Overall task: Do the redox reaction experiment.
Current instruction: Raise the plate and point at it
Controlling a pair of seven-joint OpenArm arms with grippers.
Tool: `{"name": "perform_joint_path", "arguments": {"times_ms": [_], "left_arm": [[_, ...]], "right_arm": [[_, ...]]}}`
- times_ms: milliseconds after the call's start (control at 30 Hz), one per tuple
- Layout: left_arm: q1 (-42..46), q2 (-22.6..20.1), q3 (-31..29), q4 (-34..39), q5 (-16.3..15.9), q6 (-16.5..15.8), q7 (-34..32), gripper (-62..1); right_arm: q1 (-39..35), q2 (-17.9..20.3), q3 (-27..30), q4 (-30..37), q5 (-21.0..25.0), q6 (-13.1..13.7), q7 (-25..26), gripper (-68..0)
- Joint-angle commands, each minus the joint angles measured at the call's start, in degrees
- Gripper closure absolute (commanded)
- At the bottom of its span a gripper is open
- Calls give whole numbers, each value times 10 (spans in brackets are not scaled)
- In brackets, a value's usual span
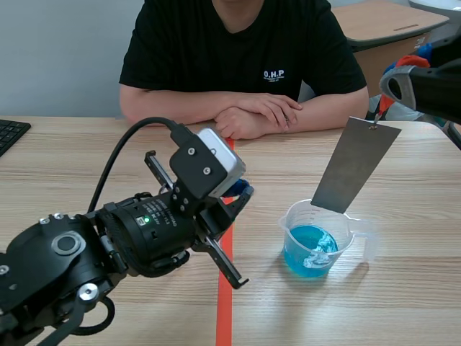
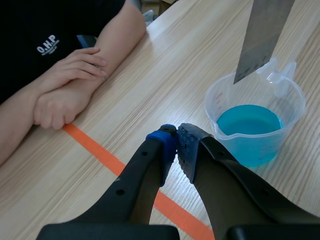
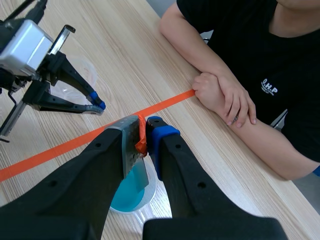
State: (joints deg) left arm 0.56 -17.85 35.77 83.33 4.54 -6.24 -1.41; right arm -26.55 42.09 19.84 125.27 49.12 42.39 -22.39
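Left gripper [image 2: 176,145] is clenching on nothing, the beaker [image 2: 214,112] of blue liquid sitting ahead of its fingers. Right gripper [image 3: 142,136] is pinching the red clip that holds the metal strip [image 1: 354,166] at its top. The scene view alone is showing its whole length hanging below those fingers, above the beaker.

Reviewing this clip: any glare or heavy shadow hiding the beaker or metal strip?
Scene view: even light, no hot spot on the metal strip, no heavy shadow around the beaker. Left wrist view: blue liquid reads clearly through the clear wall. Right wrist view: no glare, but the right end effector covers most of the beaker.
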Motion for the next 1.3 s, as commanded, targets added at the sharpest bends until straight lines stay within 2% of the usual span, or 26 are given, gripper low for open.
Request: {"name": "perform_joint_path", "arguments": {"times_ms": [0, 200, 500, 833, 1267], "left_arm": [[-14, 10, 6, -2, -2, 0, -7, -49], [-40, 40, 16, -45, 11, 0, -18, -49], [-74, 74, 29, -93, 14, 1, -17, -49], [-85, 89, 53, -103, 14, 0, -16, -49], [-85, 96, 54, -103, 23, 1, -15, -49]], "right_arm": [[5, 6, 4, 6, 7, 3, 9, -17], [5, 6, 4, 6, 7, 3, 9, -17], [5, 6, 4, 6, 9, 3, 9, -17], [5, 6, 4, 6, 15, 3, 9, -17], [5, 6, 4, 6, 15, 3, 9, -17]]}}
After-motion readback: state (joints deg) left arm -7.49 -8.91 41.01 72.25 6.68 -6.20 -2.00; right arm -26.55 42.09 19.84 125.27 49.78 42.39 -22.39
